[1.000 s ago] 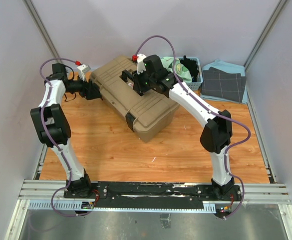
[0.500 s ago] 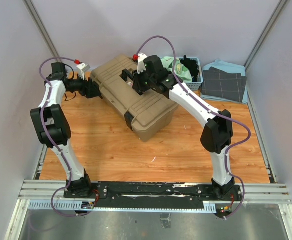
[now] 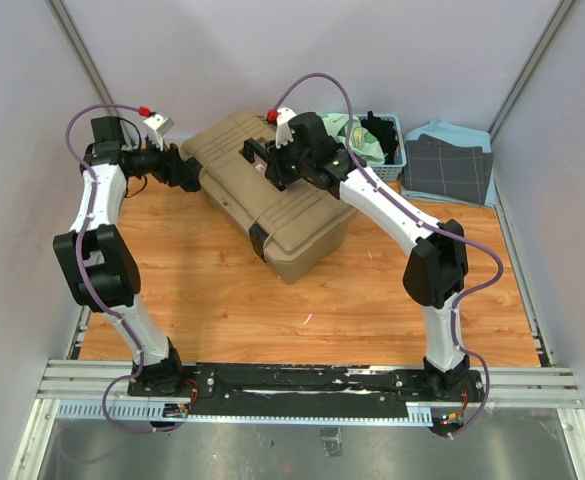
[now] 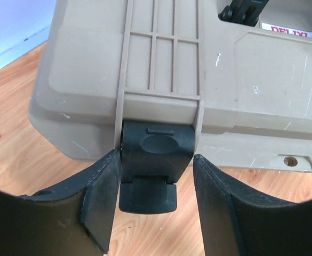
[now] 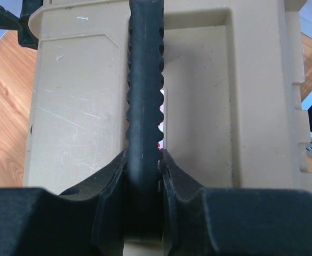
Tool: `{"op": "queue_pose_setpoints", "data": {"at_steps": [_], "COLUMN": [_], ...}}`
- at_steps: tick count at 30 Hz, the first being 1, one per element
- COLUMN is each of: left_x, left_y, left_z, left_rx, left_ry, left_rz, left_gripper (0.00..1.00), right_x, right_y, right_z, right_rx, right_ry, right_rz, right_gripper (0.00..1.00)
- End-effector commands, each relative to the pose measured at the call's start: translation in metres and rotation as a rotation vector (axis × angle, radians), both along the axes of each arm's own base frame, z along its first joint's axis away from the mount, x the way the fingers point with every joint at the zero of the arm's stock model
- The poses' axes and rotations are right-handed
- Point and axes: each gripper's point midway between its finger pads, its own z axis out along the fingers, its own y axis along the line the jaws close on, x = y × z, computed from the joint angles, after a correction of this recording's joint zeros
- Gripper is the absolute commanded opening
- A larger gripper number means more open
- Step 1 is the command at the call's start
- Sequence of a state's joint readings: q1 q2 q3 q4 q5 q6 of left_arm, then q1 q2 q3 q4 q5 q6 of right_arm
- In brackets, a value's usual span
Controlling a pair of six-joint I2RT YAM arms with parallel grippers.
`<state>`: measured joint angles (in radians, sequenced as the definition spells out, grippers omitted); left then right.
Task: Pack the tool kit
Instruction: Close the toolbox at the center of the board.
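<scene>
The tan toolbox (image 3: 272,200) lies closed on the wooden table, set at an angle. My right gripper (image 3: 264,165) is shut on its black handle (image 5: 144,90), which runs up the middle of the lid in the right wrist view. My left gripper (image 3: 198,175) is closed on a black latch at the box's left end. Its fingers (image 4: 100,200) stand on either side of the latch (image 4: 153,162); the left finger touches the latch's edge, the right one touches its other edge. A red label (image 4: 287,31) shows on the lid. The hammer, screwdrivers and pliers are out of view.
A blue basket (image 3: 392,171) of cloths stands behind the toolbox at the back. A grey folded cloth (image 3: 450,168) on a light blue one lies at the back right. Another black latch (image 3: 260,240) is on the box's near end. Walls close in the table on three sides.
My left arm has risen and swung its gripper up against the toolbox's left end. The toolbox and my right gripper on the handle have stayed put.
</scene>
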<state>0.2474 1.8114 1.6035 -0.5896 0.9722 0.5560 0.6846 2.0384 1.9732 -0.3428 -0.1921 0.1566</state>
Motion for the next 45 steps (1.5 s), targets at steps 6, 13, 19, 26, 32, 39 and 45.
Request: {"op": "queue_pose_setpoints", "data": {"at_steps": [6, 13, 19, 26, 32, 39, 45], "left_x": [-0.021, -0.027, -0.03, -0.018, -0.011, -0.02, -0.024], "left_y": [-0.053, -0.058, -0.062, -0.057, -0.058, -0.061, -0.062], "left_z": [0.039, 0.009, -0.017, -0.031, -0.038, -0.056, -0.066], "left_rx": [-0.154, -0.135, -0.167, -0.188, -0.219, -0.261, -0.269], "left_ry": [-0.05, 0.007, 0.124, 0.166, 0.208, 0.261, 0.269], "left_rz": [-0.193, -0.186, -0.127, -0.002, 0.045, 0.092, 0.103], "left_gripper": [0.0, 0.0, 0.0, 0.0, 0.0, 0.0, 0.0], "right_x": [-0.026, -0.027, -0.027, -0.025, -0.025, -0.025, -0.024], "right_y": [0.021, 0.016, 0.017, 0.016, 0.014, 0.012, 0.013], "right_z": [-0.012, -0.015, -0.014, -0.014, -0.011, -0.009, -0.01], "right_rx": [0.026, 0.02, 0.022, 0.023, 0.023, 0.021, 0.023], "right_ry": [0.049, 0.053, 0.053, 0.053, 0.048, 0.041, 0.044], "right_rz": [0.11, 0.102, 0.1, 0.092, 0.085, 0.079, 0.085], "right_gripper": [0.01, 0.01, 0.01, 0.01, 0.01, 0.01, 0.01]}}
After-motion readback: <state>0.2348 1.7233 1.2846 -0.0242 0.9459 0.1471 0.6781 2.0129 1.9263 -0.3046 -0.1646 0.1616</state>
